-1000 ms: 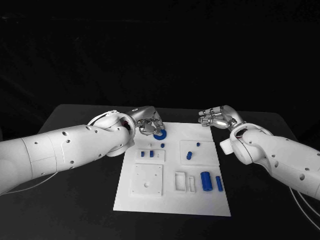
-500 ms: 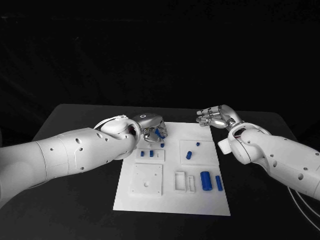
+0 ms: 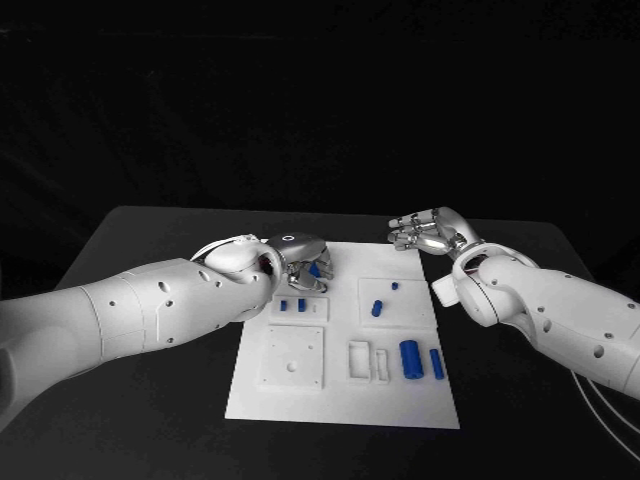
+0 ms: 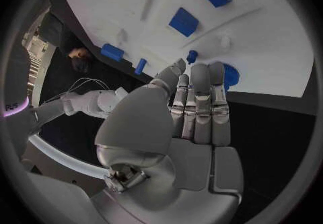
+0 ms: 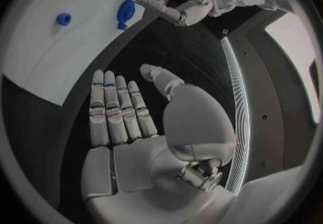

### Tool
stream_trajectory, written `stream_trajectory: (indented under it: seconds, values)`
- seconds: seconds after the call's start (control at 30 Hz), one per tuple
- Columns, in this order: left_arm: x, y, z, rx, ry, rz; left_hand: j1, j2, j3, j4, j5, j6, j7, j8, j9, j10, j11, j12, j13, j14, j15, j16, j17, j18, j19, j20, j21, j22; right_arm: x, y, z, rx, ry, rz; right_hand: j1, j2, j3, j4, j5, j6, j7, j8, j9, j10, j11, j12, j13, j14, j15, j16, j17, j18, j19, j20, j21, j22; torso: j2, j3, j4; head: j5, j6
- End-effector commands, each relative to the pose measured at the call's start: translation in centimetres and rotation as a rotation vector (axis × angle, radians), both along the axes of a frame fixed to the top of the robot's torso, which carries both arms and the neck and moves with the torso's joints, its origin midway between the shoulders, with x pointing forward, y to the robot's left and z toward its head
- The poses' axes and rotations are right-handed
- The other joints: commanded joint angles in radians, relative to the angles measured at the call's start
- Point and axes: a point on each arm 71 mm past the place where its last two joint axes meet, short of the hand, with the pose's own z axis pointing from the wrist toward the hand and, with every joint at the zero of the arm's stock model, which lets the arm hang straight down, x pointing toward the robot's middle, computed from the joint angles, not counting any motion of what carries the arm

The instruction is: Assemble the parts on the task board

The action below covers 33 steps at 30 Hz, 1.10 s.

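Observation:
The white task board (image 3: 342,400) lies in the middle of the table. A blue ring (image 3: 316,269) sits near the board's far left corner. My left hand (image 3: 300,252) hovers right at it with nothing in it. In the left wrist view its fingers (image 4: 201,100) are bent, their tips at the edge of the ring (image 4: 231,77); I cannot tell if they touch. My right hand (image 3: 427,231) is off the board's far right corner, flat and empty, with straight fingers (image 5: 116,108). The right wrist view shows the ring (image 5: 126,11) beside my left hand (image 5: 176,4).
More blue parts lie on the board: a thick cylinder (image 3: 411,360) and a bar (image 3: 438,365) at the near right, two small blocks (image 3: 294,307) left of centre, and small pieces (image 3: 379,309) in the middle. Black table surrounds the board.
My left hand has turned over the blue ring, which it now partly hides, and the arm has swung inward. My right hand has drifted slightly to the left.

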Motion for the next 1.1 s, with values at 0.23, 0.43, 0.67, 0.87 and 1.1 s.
stream_trajectory:
  seconds: [0.23, 0.43, 0.67, 0.87, 1.1]
  values:
    - [0.0, -0.3, -0.5, 0.019, -0.001, -0.027, -0.009, 0.003, 0.041, -0.012, 0.022, -0.003, 0.005, -0.004, -0.001, -0.004, 0.001, -0.007, -0.001, 0.000, -0.002, 0.012, -0.003, 0.004, -0.018, 0.001, 0.046, 0.026, -0.1, 0.4, 0.1, 0.005, -0.010, 0.014, -0.007, 0.001, 0.001, 0.001, 0.004, 0.003, -0.001, -0.002, -0.001, -0.004, -0.001, -0.002, -0.001, -0.006, 0.002, -0.003, -0.001, 0.005, -0.004, 0.002, 0.001, -0.001, 0.000, -0.0009, 0.0001, -0.004, -0.004]
    - [0.1, -0.2, -1.0, 0.029, 0.002, -0.024, -0.010, 0.011, 0.089, -0.024, 0.018, 0.000, 0.005, -0.004, -0.001, -0.008, 0.000, -0.007, -0.001, -0.001, -0.003, 0.014, -0.004, 0.011, -0.058, 0.000, 0.132, 0.025, -0.1, 0.5, 0.1, 0.007, -0.010, 0.018, -0.004, 0.002, 0.001, 0.001, 0.004, 0.002, -0.001, -0.002, -0.001, -0.004, -0.001, -0.002, -0.001, -0.006, 0.001, -0.003, -0.001, 0.005, -0.003, 0.002, 0.002, -0.001, 0.000, -0.0007, -0.0002, -0.004, -0.006]
    - [0.2, -0.1, -1.5, 0.036, 0.011, -0.020, -0.015, 0.005, 0.090, -0.019, 0.011, -0.020, -0.003, -0.005, -0.002, -0.007, -0.001, -0.007, -0.001, 0.003, -0.004, 0.023, -0.001, 0.011, -0.060, 0.001, 0.148, 0.023, -0.1, 0.7, 0.2, 0.008, -0.011, 0.021, -0.004, 0.002, 0.001, 0.001, 0.004, 0.002, -0.001, -0.002, -0.001, -0.004, -0.001, -0.002, -0.001, -0.006, 0.001, -0.003, -0.001, 0.005, -0.003, 0.002, 0.002, -0.001, -0.001, -0.0001, 0.0013, -0.007, -0.009]
    - [0.2, -0.3, -1.6, 0.035, 0.016, -0.021, -0.016, 0.000, 0.090, -0.017, 0.006, -0.040, -0.010, -0.005, -0.003, -0.004, -0.001, -0.007, -0.001, 0.005, -0.004, 0.030, 0.001, 0.011, -0.056, 0.001, 0.148, 0.022, -0.2, 0.8, 0.2, 0.009, -0.011, 0.024, -0.004, 0.002, 0.001, 0.001, 0.004, 0.002, -0.001, -0.002, -0.001, -0.004, -0.001, -0.002, -0.001, -0.006, 0.001, -0.003, -0.001, 0.005, -0.003, 0.002, 0.002, -0.001, -0.002, 0.0004, 0.0016, -0.009, -0.009]
    - [0.2, -0.4, -1.9, 0.039, 0.025, -0.019, -0.015, -0.005, 0.079, -0.010, -0.001, -0.049, -0.014, -0.005, -0.002, -0.008, 0.000, -0.007, -0.001, 0.005, -0.003, 0.033, 0.001, 0.009, -0.051, 0.001, 0.137, 0.021, -0.2, 0.8, 0.2, 0.010, -0.011, 0.025, -0.003, 0.002, 0.005, 0.000, 0.003, 0.004, -0.001, -0.002, -0.001, -0.004, -0.001, -0.002, -0.001, -0.007, 0.001, -0.003, -0.001, 0.005, -0.004, 0.002, 0.001, -0.001, -0.002, 0.0008, 0.0019, -0.010, -0.008]
